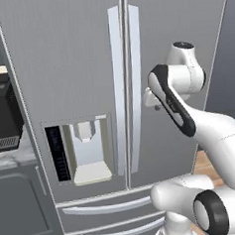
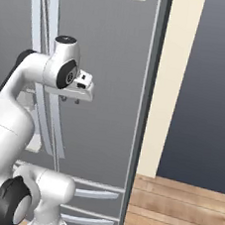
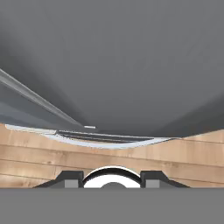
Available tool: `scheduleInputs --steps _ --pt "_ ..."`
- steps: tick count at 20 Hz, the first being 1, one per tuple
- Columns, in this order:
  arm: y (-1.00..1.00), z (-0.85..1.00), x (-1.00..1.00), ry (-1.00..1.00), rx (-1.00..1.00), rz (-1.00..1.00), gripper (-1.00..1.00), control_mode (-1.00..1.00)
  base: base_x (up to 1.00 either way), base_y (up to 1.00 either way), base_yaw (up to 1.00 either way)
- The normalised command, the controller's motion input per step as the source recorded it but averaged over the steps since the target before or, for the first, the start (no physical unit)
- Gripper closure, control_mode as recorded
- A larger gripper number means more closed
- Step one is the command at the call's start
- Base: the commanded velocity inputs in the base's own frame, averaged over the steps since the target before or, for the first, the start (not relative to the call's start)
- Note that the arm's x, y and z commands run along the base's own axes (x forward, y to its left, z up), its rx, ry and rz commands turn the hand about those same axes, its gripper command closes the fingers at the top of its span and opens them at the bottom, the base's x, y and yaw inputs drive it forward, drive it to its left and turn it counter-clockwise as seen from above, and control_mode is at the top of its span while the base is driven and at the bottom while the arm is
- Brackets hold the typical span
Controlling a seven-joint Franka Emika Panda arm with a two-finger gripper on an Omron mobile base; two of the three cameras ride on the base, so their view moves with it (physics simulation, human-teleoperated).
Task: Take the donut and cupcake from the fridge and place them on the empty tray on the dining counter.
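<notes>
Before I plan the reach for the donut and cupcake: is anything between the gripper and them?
Yes. Both fridge doors are closed, so the food is shut away behind them. The gripper is open, empty, and hangs in front of the right door, beside its long vertical handle.

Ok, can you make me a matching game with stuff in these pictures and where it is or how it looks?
Things:
1. fridge doors
2. water dispenser
3. drawers
4. floor

Descriptions:
A. light wooden planks
B. set into the left door
C. shut, with long handles side by side
D. at the bottom of the fridge

Pairs: 1-C, 2-B, 3-D, 4-A
</notes>
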Motion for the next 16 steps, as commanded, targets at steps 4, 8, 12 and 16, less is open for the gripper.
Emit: scheduleInputs --steps 4,8,12,16 --pt "0.0 0.0 -0.77 -0.14 0.0 -0.02 -1.0 -1.0 0.0 0.0 0.0" --pt "0.0 -0.02 -1.0 -0.37 0.0 -0.05 -1.0 -1.0 0.0 0.0 0.0" --pt "0.0 -0.15 -0.96 -0.4 -0.02 -0.06 -1.0 -1.0 0.0 0.0 0.0" --pt "0.0 -0.24 -0.69 -0.47 -0.02 -0.06 -1.0 -1.0 0.0 0.0 0.0"
